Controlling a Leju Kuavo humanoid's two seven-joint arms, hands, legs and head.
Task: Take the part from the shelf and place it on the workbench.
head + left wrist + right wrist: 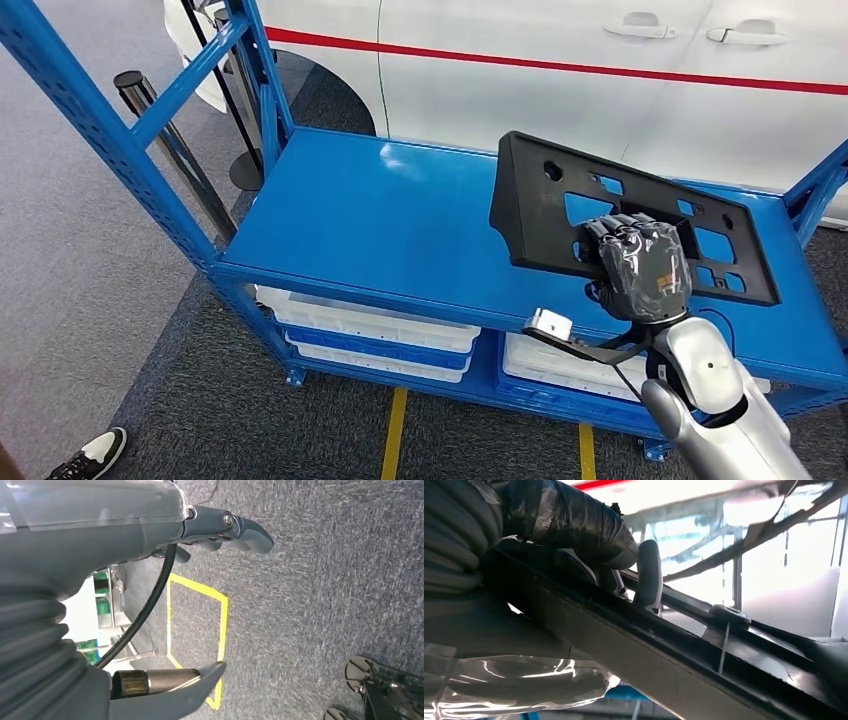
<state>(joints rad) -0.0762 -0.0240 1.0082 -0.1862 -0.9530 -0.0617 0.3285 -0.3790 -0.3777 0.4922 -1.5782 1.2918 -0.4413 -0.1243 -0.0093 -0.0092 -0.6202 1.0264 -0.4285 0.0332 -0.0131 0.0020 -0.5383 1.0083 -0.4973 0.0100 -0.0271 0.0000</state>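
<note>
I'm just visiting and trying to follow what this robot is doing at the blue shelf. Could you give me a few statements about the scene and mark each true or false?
1. The right hand holds a black plastic part with cut-out openings. True.
2. The part lies flat on the blue shelf. False: it is lifted and tilted above the shelf top, held by its lower edge.
3. A white car with a red stripe stands behind the shelf. True.
4. The left hand also grips the part. False: it hangs over grey carpet, holding nothing.
5. White bins sit on the shelf's lower level. True.
</note>
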